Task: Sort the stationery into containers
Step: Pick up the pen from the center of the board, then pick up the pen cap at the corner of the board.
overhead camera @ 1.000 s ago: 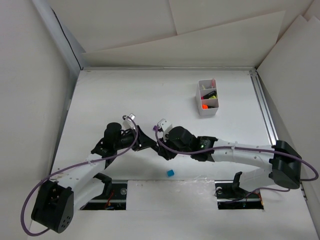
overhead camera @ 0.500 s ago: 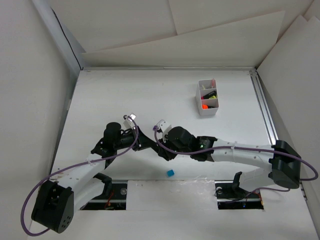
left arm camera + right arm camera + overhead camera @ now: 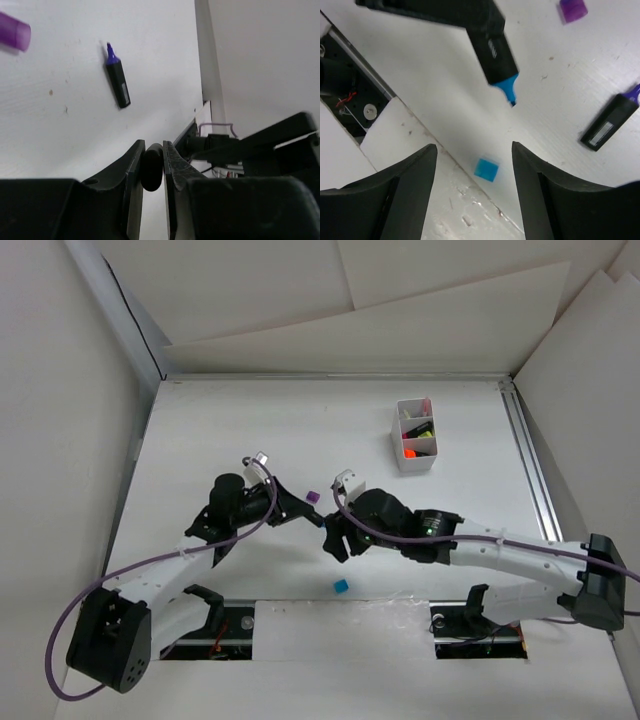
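Observation:
My left gripper [image 3: 303,514] is shut on a black highlighter [image 3: 152,167] whose bare blue tip [image 3: 507,90] points toward my right gripper [image 3: 334,540]. The right gripper [image 3: 474,150] is open and empty, hovering above a loose blue cap [image 3: 486,169], which lies near the table's front edge in the top view [image 3: 341,586]. A purple cap [image 3: 312,497] lies just beyond the grippers. An uncapped purple highlighter [image 3: 612,122] lies on the table and also shows in the left wrist view [image 3: 118,82]. The white divided box [image 3: 417,436] stands at the back, right of centre, with several markers in it.
The front edge of the table has cut-outs to the left and right of the blue cap. A metal rail [image 3: 530,465] runs along the right side. White walls close in the back and left.
My right gripper has drawn back to the right, away from the left gripper, and the purple cap now shows between them. The left gripper has shifted slightly farther with the highlighter.

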Robot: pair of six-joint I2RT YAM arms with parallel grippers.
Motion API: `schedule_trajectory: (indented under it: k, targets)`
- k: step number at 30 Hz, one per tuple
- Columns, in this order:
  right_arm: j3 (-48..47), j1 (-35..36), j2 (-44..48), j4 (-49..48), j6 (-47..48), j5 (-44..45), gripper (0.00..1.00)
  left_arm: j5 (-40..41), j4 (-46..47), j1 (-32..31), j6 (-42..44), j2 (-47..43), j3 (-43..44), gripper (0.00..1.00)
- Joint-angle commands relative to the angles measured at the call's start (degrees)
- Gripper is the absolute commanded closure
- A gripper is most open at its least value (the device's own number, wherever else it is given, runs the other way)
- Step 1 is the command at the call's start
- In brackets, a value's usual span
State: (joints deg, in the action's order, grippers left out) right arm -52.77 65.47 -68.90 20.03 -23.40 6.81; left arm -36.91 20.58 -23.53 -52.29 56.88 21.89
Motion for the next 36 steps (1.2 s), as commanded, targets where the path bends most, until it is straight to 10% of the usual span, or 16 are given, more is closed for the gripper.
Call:
schedule_trajectory:
  k: [1,12,36]
  targets:
    - [-2.42,1.23,-4.21,7.73,-7.44,-1.36,0.33,5.26,6.74,0.76,-1.41,0.77,3.77,0.99]
    - [1.01,4.22,-6.59,13.98,-17.30,-0.04,0.48,4.13,8.43,13.15,-3.00,-2.13,4.30,0.98]
    - [5.58,7.56,-19.43,-0.60,-18.26,-8.22,0.82,5.00,5.09,13.16,-0.18,-3.97,5.09,0.98]
